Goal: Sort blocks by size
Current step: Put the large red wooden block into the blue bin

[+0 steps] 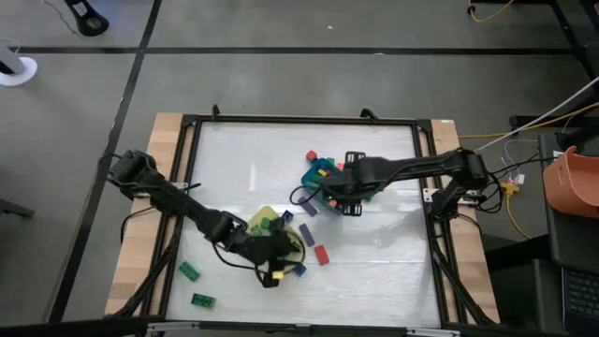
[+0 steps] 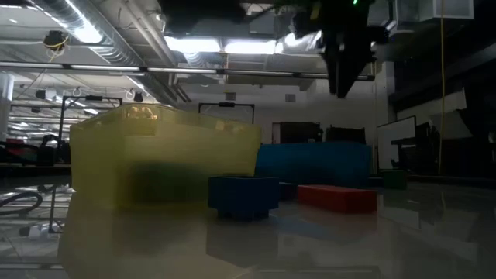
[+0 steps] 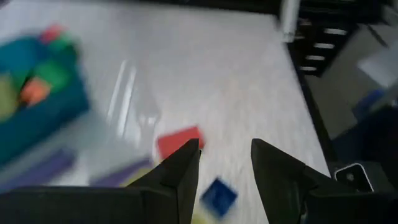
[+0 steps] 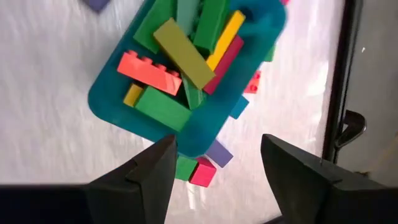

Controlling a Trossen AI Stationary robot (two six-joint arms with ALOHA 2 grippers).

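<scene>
A teal tray (image 4: 186,81) near the table's middle holds several long blocks, green, red and yellow. My right gripper (image 4: 214,162) hangs open above the tray's edge, pointing down, nothing between its fingers. A yellow tray (image 1: 265,223) stands nearer the front. Beside it my left gripper (image 3: 225,155) is open and empty, slanting down over a blue block (image 3: 219,196) and a red block (image 3: 179,142) that lie flat on the table. A purple block (image 1: 307,234) lies on the table close by.
Two green blocks (image 1: 190,271) (image 1: 202,300) lie near the front left corner. Purple, pink and green blocks (image 4: 202,168) rest on the table against the teal tray. A black frame (image 1: 426,187) borders the table. A strip along the far edge of the white tabletop (image 1: 262,150) is bare.
</scene>
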